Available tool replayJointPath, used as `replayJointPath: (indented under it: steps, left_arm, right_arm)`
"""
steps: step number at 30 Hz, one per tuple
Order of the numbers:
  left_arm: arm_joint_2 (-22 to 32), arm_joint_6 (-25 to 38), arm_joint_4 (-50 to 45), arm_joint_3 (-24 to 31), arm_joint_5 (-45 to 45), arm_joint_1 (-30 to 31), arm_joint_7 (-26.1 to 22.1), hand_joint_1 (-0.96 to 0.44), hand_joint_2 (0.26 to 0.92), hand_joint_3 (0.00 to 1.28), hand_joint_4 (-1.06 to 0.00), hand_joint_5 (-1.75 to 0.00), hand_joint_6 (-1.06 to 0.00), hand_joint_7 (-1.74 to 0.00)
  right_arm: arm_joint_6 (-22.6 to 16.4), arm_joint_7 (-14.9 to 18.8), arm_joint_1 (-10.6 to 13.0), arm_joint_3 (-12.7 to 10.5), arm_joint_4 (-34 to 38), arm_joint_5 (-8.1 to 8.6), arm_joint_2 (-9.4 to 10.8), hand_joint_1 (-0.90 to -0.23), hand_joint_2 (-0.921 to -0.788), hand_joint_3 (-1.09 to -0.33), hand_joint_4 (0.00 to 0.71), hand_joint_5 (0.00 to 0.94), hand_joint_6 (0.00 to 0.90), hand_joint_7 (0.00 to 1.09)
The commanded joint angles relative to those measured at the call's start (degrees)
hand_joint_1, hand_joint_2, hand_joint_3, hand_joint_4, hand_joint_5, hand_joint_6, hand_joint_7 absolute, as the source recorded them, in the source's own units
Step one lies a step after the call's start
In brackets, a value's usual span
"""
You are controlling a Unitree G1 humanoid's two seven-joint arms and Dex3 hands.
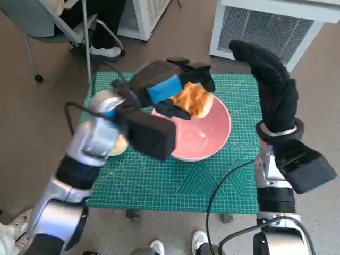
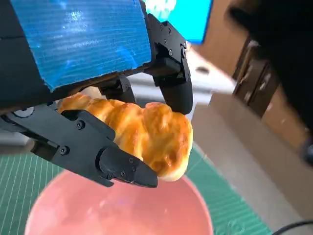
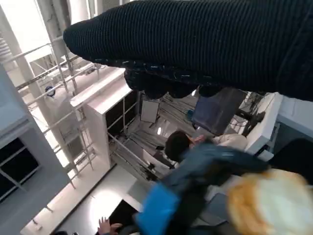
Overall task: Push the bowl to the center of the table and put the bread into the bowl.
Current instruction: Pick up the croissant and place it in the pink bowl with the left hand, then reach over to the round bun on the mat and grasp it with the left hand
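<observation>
bread: the twisted, golden-brown bread roll (image 2: 146, 134) hangs in the air over the far rim of the bowl, not yet inside it.
handling: it looks light, soft and easily squashed, with a glazed crust that may be a little slick; a gentle hold across its thick middle suits it, as it is held here.
left hand: the left hand (image 1: 169, 87) holds the roll, fingers (image 2: 122, 169) clasped under and over it.
bowl: the pink bowl (image 1: 212, 139) sits on the green cutting mat (image 1: 175, 183) near the middle of the counter, hollow up, nothing visible in it.
right hand: the right hand (image 1: 273, 87) is raised right of the bowl, holding nothing, fingers stretched out together, apart from bowl and roll.
other things: a pale round object (image 1: 119, 144) lies on the mat at the left, half hidden by the left forearm.
in the way: nothing seems to lie between roll and bowl; a cable (image 1: 226, 183) crosses the near right of the mat.
around: a person's legs and a chair show beyond the counter.
</observation>
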Motion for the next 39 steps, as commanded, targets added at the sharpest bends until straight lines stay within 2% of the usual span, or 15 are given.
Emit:
replayJointPath:
  steps: [1,2,4,5,7,9,12,18,27,39]
  left_arm:
    - [-0.91,2.94,2.72,-1.59,0.45,-1.52,-3.34,-0.02,0.892,0.17,-0.52,-0.75,-0.41,-0.94]
    - [-0.89,3.80,2.81,-1.81,0.24,-1.41,-4.53,-0.03,0.891,0.13,-0.46,-0.49,-0.40,-0.66]
    - [-0.75,6.10,2.55,-2.23,-0.40,-1.34,-7.87,-0.07,0.889,0.07,-0.26,-0.20,-0.33,-0.29]
    - [-0.61,7.13,2.54,-2.41,-0.79,-1.60,-9.78,-0.08,0.888,0.06,-0.22,-0.16,-0.32,-0.24]
    - [-0.36,8.65,2.55,-2.55,-1.45,-2.14,-12.76,-0.12,0.882,0.03,-0.11,-0.07,-0.25,-0.10]
    - [-0.04,10.13,2.28,-2.24,-2.37,-2.66,-15.68,-0.16,0.877,0.02,-0.06,-0.03,-0.23,-0.05]
    - [0.30,11.16,1.08,-1.61,-2.81,-2.38,-17.18,-0.20,0.872,0.01,-0.02,-0.01,-0.21,-0.02]
    - [2.87,9.58,-5.09,1.54,-4.26,1.62,-15.10,-0.24,0.864,0.00,-0.01,0.00,-0.21,-0.01]
    - [10.49,6.92,-14.96,8.33,-7.68,8.00,-15.12,-0.25,0.862,0.00,-0.07,-0.02,-0.25,-0.02]
    - [20.49,6.85,-17.55,16.41,-10.85,15.41,-14.74,-0.30,0.870,0.00,-0.14,-0.02,-0.29,-0.04]
  right_arm:
    - [0.84,-0.70,2.02,-0.15,-1.06,-0.67,-0.81,-0.506,-0.921,-0.890,0.183,0.082,-0.001,0.53]
    - [0.92,-0.79,2.09,-0.18,-1.23,-0.72,-0.86,-0.506,-0.921,-0.891,0.182,0.083,-0.001,0.53]
    - [1.06,-1.03,2.23,-0.20,-1.60,-0.88,-0.94,-0.506,-0.921,-0.894,0.179,0.086,-0.001,0.53]
    - [1.19,-1.21,2.34,-0.19,-1.94,-0.99,-0.96,-0.505,-0.921,-0.895,0.178,0.087,-0.001,0.53]
    - [1.39,-1.54,2.53,-0.17,-2.52,-1.20,-0.95,-0.499,-0.921,-0.905,0.084,0.270,-0.001,0.52]
    - [1.60,-1.88,2.65,-0.19,-2.95,-1.31,-0.92,-0.496,-0.921,-0.911,0.042,0.355,-0.001,0.52]
    - [1.82,-2.17,2.79,-0.18,-3.26,-1.39,-0.88,-0.495,-0.921,-0.916,0.013,0.416,-0.001,0.52]
    - [1.94,-2.87,2.75,-0.20,-3.28,-1.78,-0.54,-0.491,-0.921,-0.917,0.001,0.452,-0.001,0.52]
    - [1.77,-3.48,2.83,-0.06,-3.34,-1.88,-0.10,-0.490,-0.921,-0.921,-0.001,0.467,-0.001,0.52]
    - [1.64,-3.06,2.57,-0.10,-2.68,-1.23,-0.23,-0.499,-0.921,-0.917,-0.001,0.473,-0.001,0.52]
